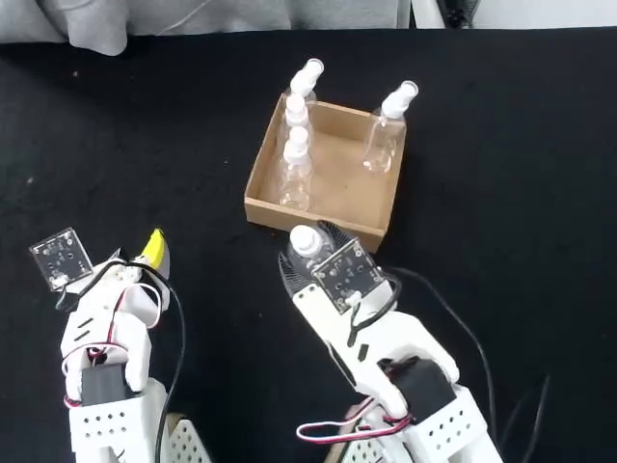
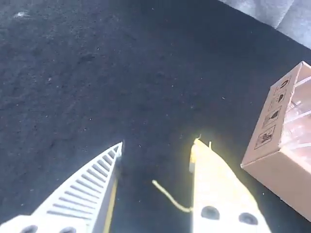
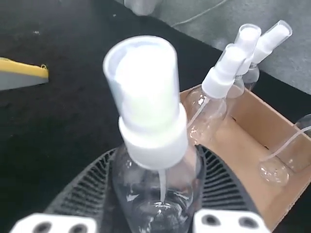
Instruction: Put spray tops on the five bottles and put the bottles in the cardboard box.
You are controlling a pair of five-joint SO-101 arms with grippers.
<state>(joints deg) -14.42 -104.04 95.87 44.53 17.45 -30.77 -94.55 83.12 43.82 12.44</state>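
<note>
The cardboard box [image 1: 268, 214] stands at the table's middle with several clear bottles upright in it, each with a white spray top: three along one wall [image 1: 295, 164] and one [image 1: 386, 135] at the far right corner. My right gripper [image 1: 310, 258] sits just before the box's near wall, shut on a clear bottle [image 3: 153, 187] with its white spray top [image 3: 146, 107] on. The left gripper [image 2: 156, 148] hovers open over bare black cloth, left of the box [image 2: 277, 145], with nothing between its fingers.
A black cloth [image 1: 501, 193] covers the table. Grey fabric [image 1: 96, 24] lies along the far edge. A cable [image 1: 453, 318] trails beside the right arm. Open room lies left and right of the box.
</note>
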